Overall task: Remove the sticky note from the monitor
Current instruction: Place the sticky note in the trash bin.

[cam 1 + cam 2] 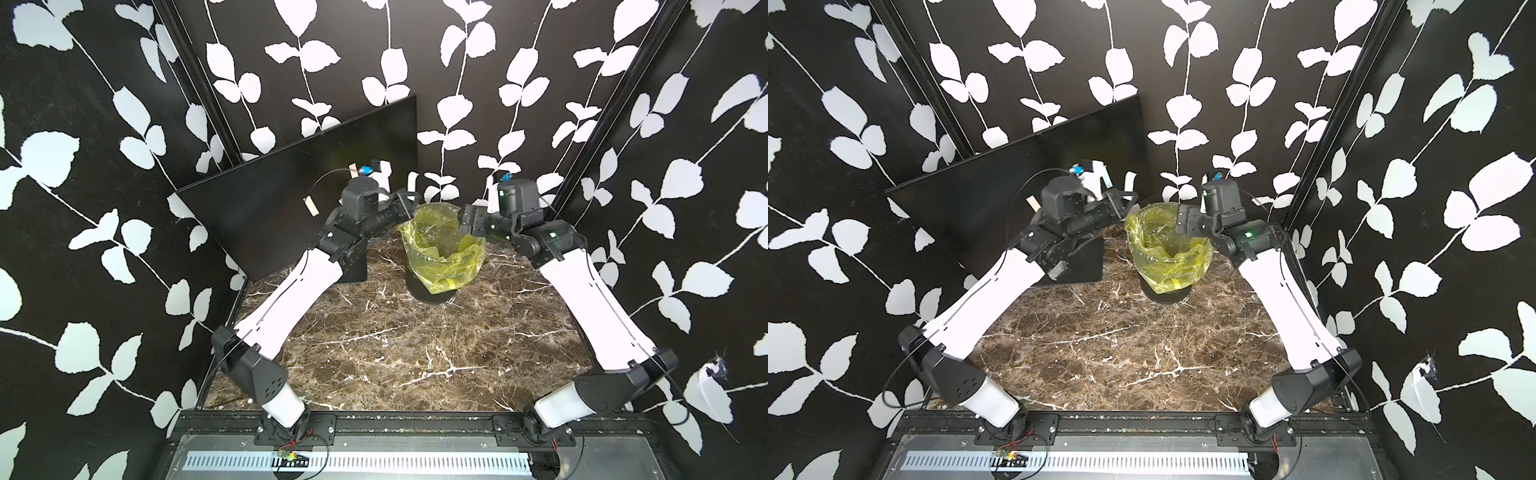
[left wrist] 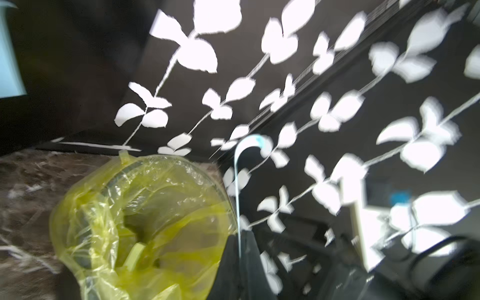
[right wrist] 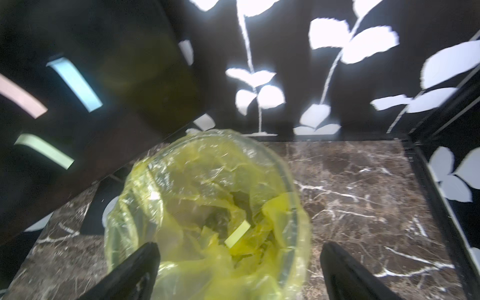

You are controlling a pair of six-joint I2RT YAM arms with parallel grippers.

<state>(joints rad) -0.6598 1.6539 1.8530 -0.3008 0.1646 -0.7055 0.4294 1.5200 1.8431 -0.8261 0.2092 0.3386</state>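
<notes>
Near half: brown, white-veined marble tabletop (image 1: 395, 340), both arms reaching across it toward the middle.

Mid-table: round black waste bin lined with a translucent yellow-green plastic bag (image 1: 442, 249). A yellow-green paper strip (image 3: 237, 233) lies inside the liner and shows in both wrist views.

Right gripper (image 3: 239, 270): jaws spread wide with nothing between them, at the bin's right rim and over the liner.

Left gripper (image 2: 240, 249): clenched on a pale blue sticky note (image 2: 237, 187). The note stands out of the fingertips as a thin curved sheet, seen edge-on. In both top views this gripper sits at the bin's left rim. The note is clear of the screen, beside the bin.

Far left: large thin black flat-screen monitor (image 1: 270, 199), upright and angled toward the table centre. Its flat black rectangular base (image 1: 1088, 257) rests on the marble, partly hidden by the left arm. The right wrist view shows three notes stuck on the screen: pink note (image 3: 20, 97), light blue note (image 3: 75, 84), green note (image 3: 44, 150).

Behind: black wall with white leaf pattern (image 1: 374, 62).
</notes>
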